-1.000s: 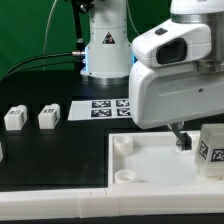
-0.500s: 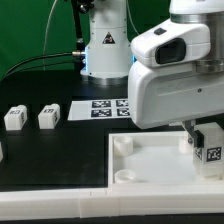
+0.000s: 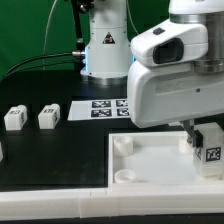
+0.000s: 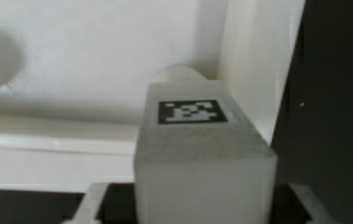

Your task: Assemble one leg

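Observation:
My gripper (image 3: 203,138) is shut on a leg (image 3: 210,150), a white square post with a black-and-white tag, held upright at the exterior view's right. The leg stands over the near right corner of the large white panel (image 3: 150,165); I cannot tell whether it touches it. In the wrist view the leg (image 4: 199,150) fills the middle between my gripper's (image 4: 199,215) dark fingers, with the panel (image 4: 84,110) beneath. Two more legs (image 3: 14,118) (image 3: 48,117) lie on the black table at the left.
The marker board (image 3: 100,108) lies behind the panel. Round sockets (image 3: 122,145) (image 3: 124,176) show at the panel's left corners. The robot base (image 3: 105,45) stands at the back. A white ledge (image 3: 50,195) runs along the front. A white piece (image 3: 1,150) peeks in at the left edge.
The gripper closed on the leg within the last second, and has held still since.

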Robot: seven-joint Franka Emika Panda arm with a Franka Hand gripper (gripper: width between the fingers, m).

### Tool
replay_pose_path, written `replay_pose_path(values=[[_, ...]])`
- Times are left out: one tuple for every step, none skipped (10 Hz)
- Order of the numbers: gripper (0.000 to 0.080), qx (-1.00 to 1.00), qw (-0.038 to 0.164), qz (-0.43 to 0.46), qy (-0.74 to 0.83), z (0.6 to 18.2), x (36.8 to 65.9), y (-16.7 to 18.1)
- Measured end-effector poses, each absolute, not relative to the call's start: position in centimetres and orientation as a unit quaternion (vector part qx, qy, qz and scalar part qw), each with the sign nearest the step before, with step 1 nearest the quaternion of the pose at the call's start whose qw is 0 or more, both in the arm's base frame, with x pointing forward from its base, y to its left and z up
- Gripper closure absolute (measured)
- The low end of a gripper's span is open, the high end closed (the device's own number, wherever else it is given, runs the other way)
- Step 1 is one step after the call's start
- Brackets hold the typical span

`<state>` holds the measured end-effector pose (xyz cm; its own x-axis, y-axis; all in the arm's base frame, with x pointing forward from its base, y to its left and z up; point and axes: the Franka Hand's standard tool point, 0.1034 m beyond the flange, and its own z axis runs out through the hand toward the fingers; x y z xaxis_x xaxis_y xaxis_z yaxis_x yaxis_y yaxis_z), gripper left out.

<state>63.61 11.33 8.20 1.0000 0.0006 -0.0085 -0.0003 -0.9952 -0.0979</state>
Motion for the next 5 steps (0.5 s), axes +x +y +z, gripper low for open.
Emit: replay_pose_path(values=[[0.0506, -0.997, 0.053, 0.006, 0.064, 8.18, 63.68, 11.09], [0.0506, -0.992, 0.056, 0.008, 0.115, 8.15, 63.67, 10.97], [0.0506, -0.983, 0.055, 0.009, 0.177, 8.15, 63.62, 10.87], [0.0506, -0.971, 0.055, 0.009, 0.231, 8.09, 63.61, 10.73], [0.0506, -0.96, 0.054, 0.01, 0.274, 8.07, 63.55, 10.66]])
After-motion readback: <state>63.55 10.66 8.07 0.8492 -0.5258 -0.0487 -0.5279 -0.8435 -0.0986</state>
